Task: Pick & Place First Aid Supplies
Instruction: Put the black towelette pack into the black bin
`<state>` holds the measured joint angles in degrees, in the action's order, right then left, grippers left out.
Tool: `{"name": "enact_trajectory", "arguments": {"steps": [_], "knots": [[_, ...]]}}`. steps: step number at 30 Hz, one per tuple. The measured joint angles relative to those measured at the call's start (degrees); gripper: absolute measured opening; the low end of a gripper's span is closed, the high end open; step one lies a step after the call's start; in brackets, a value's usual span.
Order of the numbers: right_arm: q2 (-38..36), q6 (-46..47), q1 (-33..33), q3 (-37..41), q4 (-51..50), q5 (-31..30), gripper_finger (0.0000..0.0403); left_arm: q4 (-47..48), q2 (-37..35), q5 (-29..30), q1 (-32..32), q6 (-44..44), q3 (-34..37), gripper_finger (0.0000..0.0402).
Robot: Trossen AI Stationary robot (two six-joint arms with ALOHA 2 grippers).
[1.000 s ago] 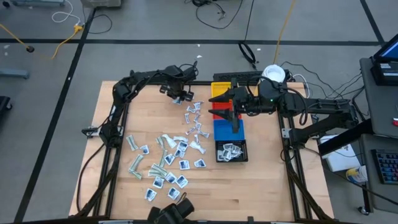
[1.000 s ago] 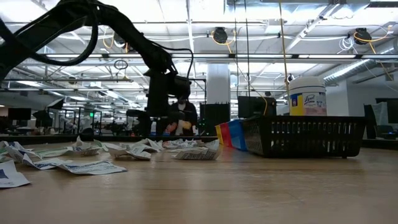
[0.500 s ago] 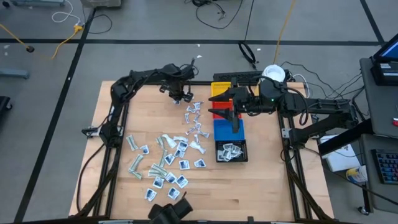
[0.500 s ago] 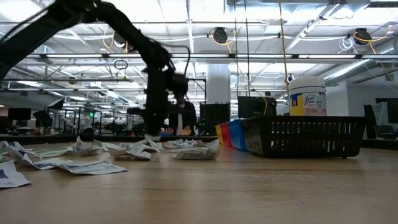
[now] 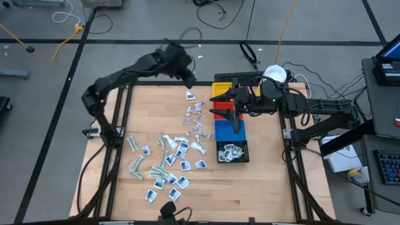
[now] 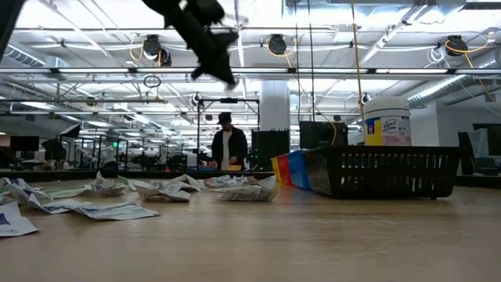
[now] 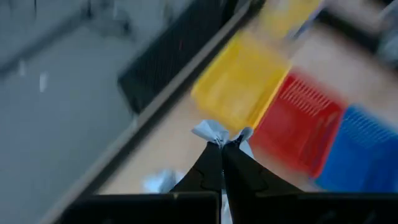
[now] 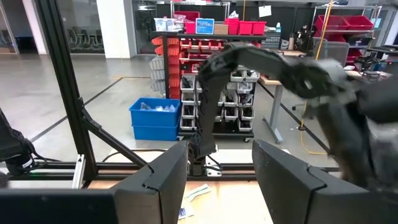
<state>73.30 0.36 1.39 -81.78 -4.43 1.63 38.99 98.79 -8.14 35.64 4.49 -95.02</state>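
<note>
High view: I have the left gripper [image 5: 187, 78] raised over the table's far edge, left of the yellow bin [image 5: 220, 91]; it is blurred here. The bins run in a line from far to near: yellow, red bin [image 5: 219, 112], blue bin [image 5: 226, 130], black bin [image 5: 232, 151], all to its right. The right gripper [image 5: 234, 119] hangs over the red and blue bins, between my load and the nearer bins. The loose packets [image 5: 167, 159] lie on the wood, near and left.

Low view: left gripper [image 6: 215, 59] is high above the table; the packets [image 6: 102, 205] lie flat below. A white jar [image 6: 387, 120] stands behind the black bin [image 6: 382, 172].

Left wrist view: my fingers [image 7: 211, 169] are clenched on a small crumpled packet [image 7: 214, 132]. The yellow bin [image 7: 239, 78] lies just ahead, red bin [image 7: 301, 127] beside it.

Right wrist view: right fingers [image 8: 163, 177] are apart, nothing between them.
</note>
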Motion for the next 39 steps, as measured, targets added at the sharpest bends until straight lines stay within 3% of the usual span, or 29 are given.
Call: {"name": "enact_trajectory", "arguments": {"steps": [11,17,19,26,30,36,39], "knots": [[0.0,0.02,0.0,0.0,2.57,-0.02,0.0173,-10.94,-10.67,-10.19,-4.32,-5.69,-0.07,0.0001],[0.0,0.81,0.02,0.0,3.01,-0.14,0.0173,-13.8,-13.09,-7.83,-8.65,-5.38,-0.07,0.0],[0.0,1.98,0.02,0.0,2.99,-1.22,0.0173,-14.94,-13.52,-3.12,-11.05,-3.35,-0.07,0.0],[0.0,3.17,-1.56,0.0,2.93,-15.81,0.0173,-18.37,-13.68,22.5,-23.59,4.08,-0.07,0.0],[0.0,3.04,-2.91,0.0,2.91,-18.83,0.0173,-20.77,-13.74,35.65,-29.94,7.88,-0.07,0.0],[1.37,0.23,-4.33,0.02,2.91,-21.82,0.0173,-26.1,-13.32,46.11,-36.65,8.77,-0.07,0.0],[1.8,-1.29,-4.57,0.02,3.52,-23.82,0.0173,-26.58,-13.1,48.53,-39.11,8.77,-0.07,0.0]]}}
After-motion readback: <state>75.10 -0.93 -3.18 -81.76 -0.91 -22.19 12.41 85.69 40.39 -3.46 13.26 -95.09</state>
